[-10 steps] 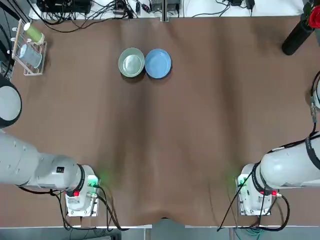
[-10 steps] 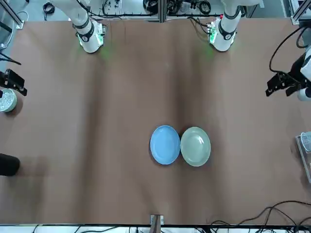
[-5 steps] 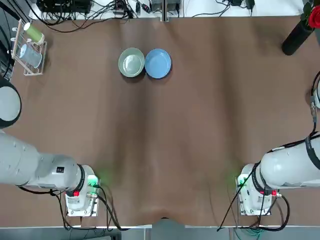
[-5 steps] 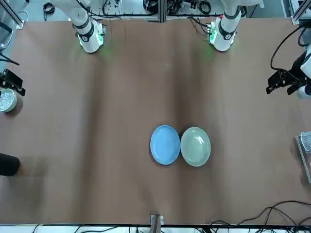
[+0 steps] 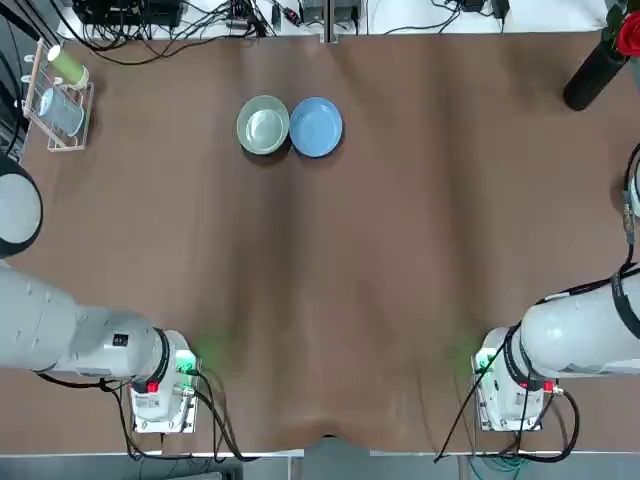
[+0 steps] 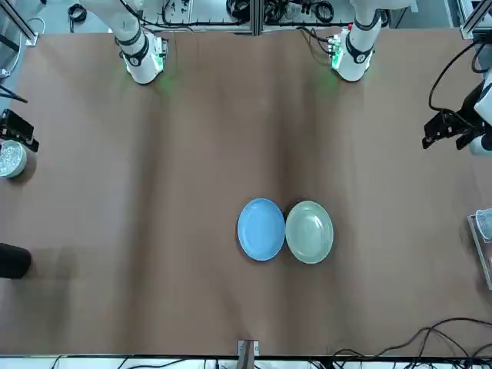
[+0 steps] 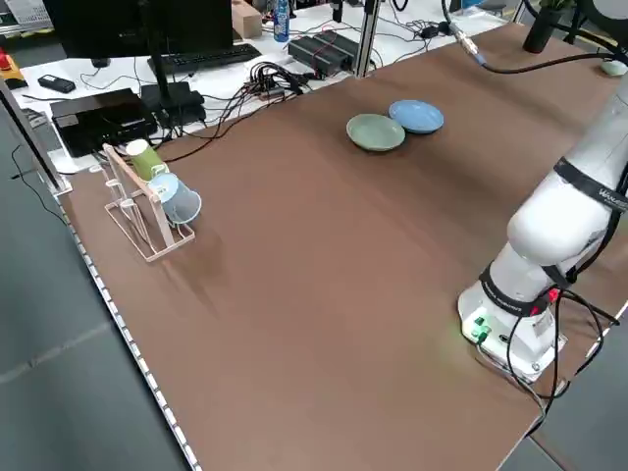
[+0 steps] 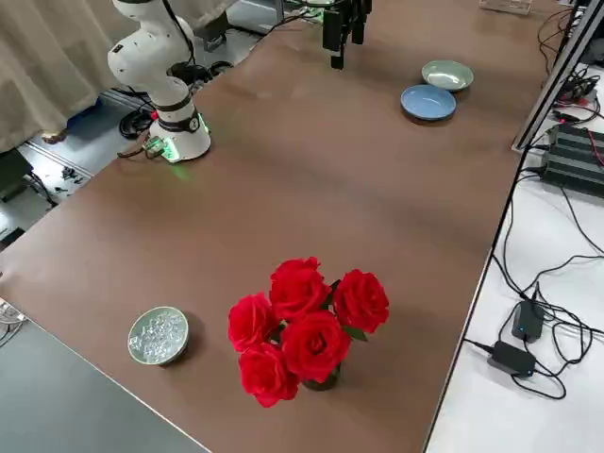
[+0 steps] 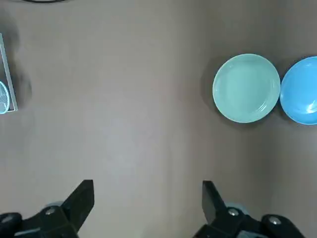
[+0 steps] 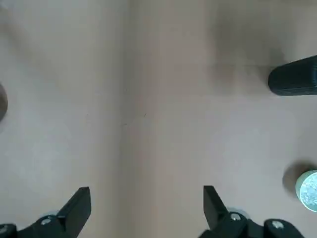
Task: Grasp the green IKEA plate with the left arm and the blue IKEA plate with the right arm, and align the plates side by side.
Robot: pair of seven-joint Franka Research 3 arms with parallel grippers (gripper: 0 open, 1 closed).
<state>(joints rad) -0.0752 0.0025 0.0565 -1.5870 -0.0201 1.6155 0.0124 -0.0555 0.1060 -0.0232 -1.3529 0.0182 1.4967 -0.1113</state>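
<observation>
The green plate (image 5: 263,125) and the blue plate (image 5: 316,127) lie side by side, rims almost touching, at the far middle-left of the brown table. In the front view the blue plate (image 6: 261,229) is left of the green plate (image 6: 309,231). My left gripper (image 9: 147,201) hovers high over the table's left side, open and empty, with both plates (image 9: 246,88) far ahead of it. It shows as a black shape (image 6: 447,134) in the front view. My right gripper (image 10: 146,203) hangs open and empty over the right side (image 6: 17,129), far from the plates.
A cup rack (image 5: 58,95) with cups stands at the far left corner. A black vase of red roses (image 8: 302,321) and a small bowl of beads (image 8: 159,335) sit at the right edge. Cables lie beyond the far edge.
Both grippers have stayed almost still. The plates have not moved.
</observation>
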